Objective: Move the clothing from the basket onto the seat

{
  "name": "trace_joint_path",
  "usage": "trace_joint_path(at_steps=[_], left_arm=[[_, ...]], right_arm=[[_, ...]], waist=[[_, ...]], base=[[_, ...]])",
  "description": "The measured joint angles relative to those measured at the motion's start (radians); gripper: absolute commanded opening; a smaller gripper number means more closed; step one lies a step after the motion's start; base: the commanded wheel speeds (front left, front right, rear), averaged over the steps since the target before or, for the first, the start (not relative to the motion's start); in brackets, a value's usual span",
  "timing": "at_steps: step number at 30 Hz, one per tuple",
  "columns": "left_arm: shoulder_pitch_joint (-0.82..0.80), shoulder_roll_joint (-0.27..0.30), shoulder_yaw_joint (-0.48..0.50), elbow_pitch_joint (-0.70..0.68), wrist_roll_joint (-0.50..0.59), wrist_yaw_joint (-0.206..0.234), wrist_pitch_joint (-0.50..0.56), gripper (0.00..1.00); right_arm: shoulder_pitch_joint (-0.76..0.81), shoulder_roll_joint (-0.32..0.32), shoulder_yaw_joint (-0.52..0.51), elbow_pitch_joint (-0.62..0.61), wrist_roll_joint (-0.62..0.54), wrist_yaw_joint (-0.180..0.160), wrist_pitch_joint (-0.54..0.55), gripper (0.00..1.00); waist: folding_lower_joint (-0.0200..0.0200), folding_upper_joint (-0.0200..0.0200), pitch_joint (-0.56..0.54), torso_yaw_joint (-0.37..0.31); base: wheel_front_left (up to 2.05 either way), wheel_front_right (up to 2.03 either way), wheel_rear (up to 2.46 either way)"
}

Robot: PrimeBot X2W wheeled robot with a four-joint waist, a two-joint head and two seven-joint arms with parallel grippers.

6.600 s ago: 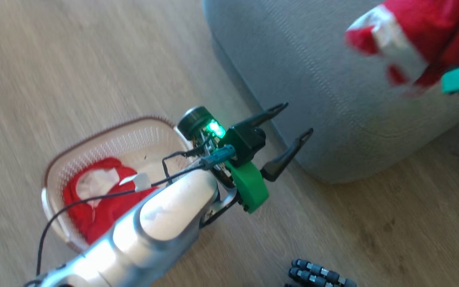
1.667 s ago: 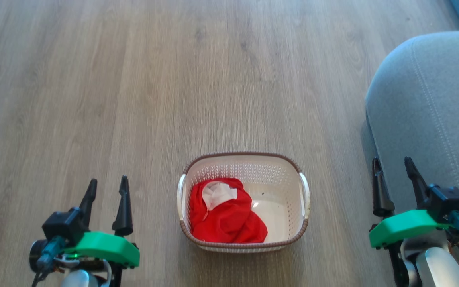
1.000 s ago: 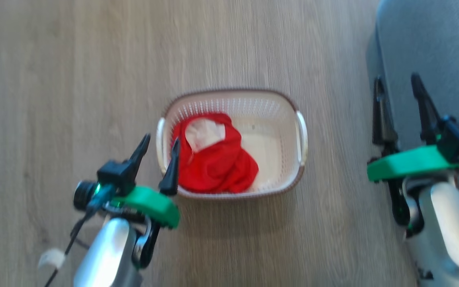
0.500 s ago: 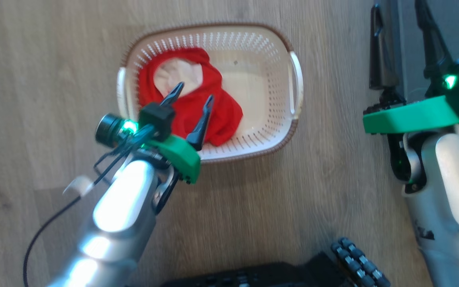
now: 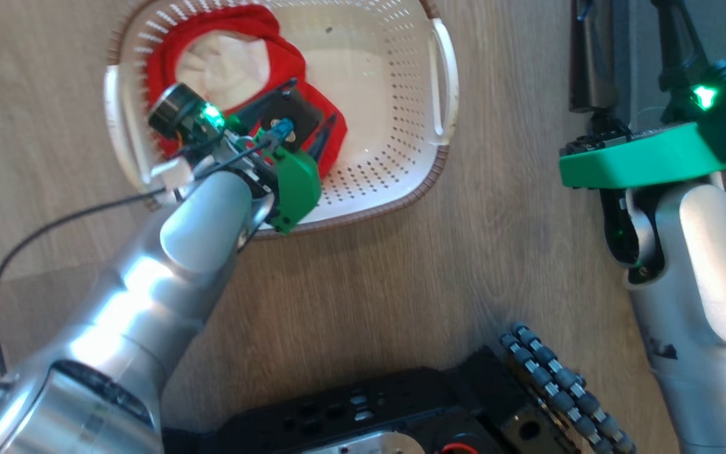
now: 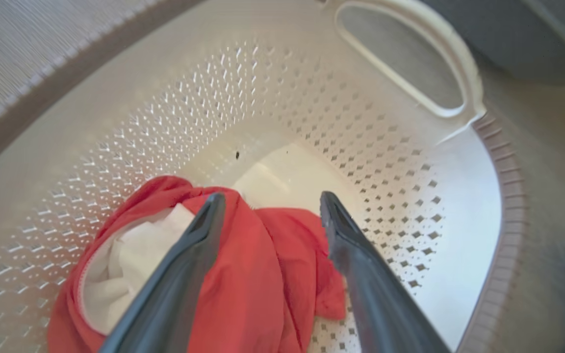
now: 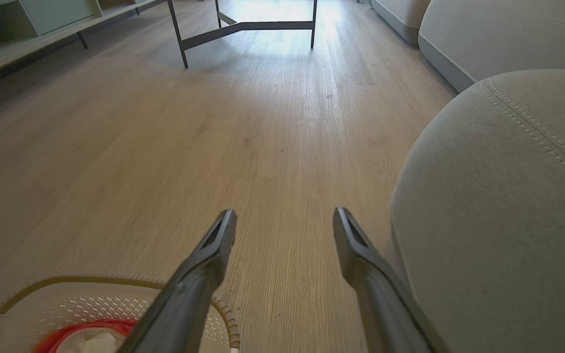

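The cream basket [image 5: 369, 208] with a brown rim stands on the wooden floor. Red clothing [image 5: 275, 38] with a white lining patch lies bunched in its left half. My left gripper [image 5: 314, 98] is down inside the basket, open. In the left wrist view its fingers straddle a fold of the clothing [image 6: 258, 274], tips just above the fabric, gripping nothing. My right gripper [image 7: 285, 212] hangs open and empty above the floor to the basket's right. Its fingers [image 5: 590, 63] point up the head view. The grey seat [image 7: 498, 196] bulges close beside it.
My dark base [image 5: 401, 416] and a roller wheel [image 5: 558, 384] sit just below the basket. Far across the floor stand a table's metal legs [image 7: 243, 27], a low shelf [image 7: 17, 29] and another grey sofa [image 7: 483, 29].
The head camera has tilted down, so the basket sits higher in view. My left gripper has gone from beside the basket into it, over the clothing. The right arm has moved down and across, and its gripper has opened.
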Motion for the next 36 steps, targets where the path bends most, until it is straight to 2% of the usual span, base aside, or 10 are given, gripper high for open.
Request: trace_joint_path(at_steps=[5,9,12,26,29,36], left_arm=[[-0.054,0.001,-0.065,0.106,0.031,0.011,0.102,1.00],[-0.075,0.001,-0.075,0.143,0.032,0.020,0.150,1.00],[-0.104,0.002,-0.098,0.177,0.032,0.055,0.205,1.00],[-0.147,0.017,-0.133,0.262,0.041,0.133,0.319,1.00],[-0.153,0.033,-0.144,0.272,0.042,0.143,0.363,1.00],[-0.156,0.036,-0.154,0.275,0.040,0.150,0.377,1.00]], right_arm=[[-0.008,0.016,0.014,0.000,0.002,0.000,0.000,1.00],[-0.011,0.029,0.020,0.001,0.011,0.000,0.000,1.00],[-0.023,0.035,0.020,0.006,0.018,0.000,0.000,1.00],[-0.027,0.064,0.026,0.007,0.037,0.000,0.000,1.00],[-0.027,0.066,0.026,0.005,0.044,0.000,0.000,1.00],[-0.028,0.071,0.026,0.006,0.044,0.000,0.000,1.00]], waist=[[0.0000,0.0000,0.036,-0.034],[-0.0001,0.0000,0.053,-0.052],[-0.0001,0.0000,0.076,-0.071],[-0.0001,0.0000,0.129,-0.134],[-0.0001,0.0000,0.138,-0.143],[-0.0001,0.0000,0.137,-0.142]], base=[[0.00,0.00,0.00],[0.00,0.00,0.00],[0.00,0.00,0.00],[0.00,0.00,0.00],[0.00,0.00,0.00],[0.00,0.00,0.00]])
